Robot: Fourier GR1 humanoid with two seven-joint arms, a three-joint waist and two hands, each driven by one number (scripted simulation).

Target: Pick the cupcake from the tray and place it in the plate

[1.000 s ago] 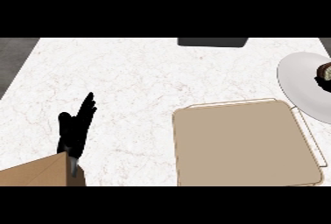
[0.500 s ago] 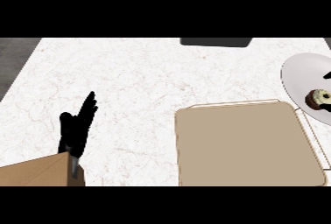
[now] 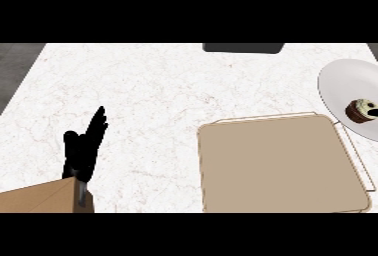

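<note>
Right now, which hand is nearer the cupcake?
The left hand shows, open at the lower left, far across the counter from the cupcake sitting on the plate at the right edge. The right hand is mostly out of view, but a fingertip shows at the cupcake, so it is nearer.

Bright, even light; faint shadow beneath the tray [image 3: 280,165]

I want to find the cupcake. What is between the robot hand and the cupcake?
In the head view, bare counter and the tray lie between the left robot hand and the cupcake.
</note>
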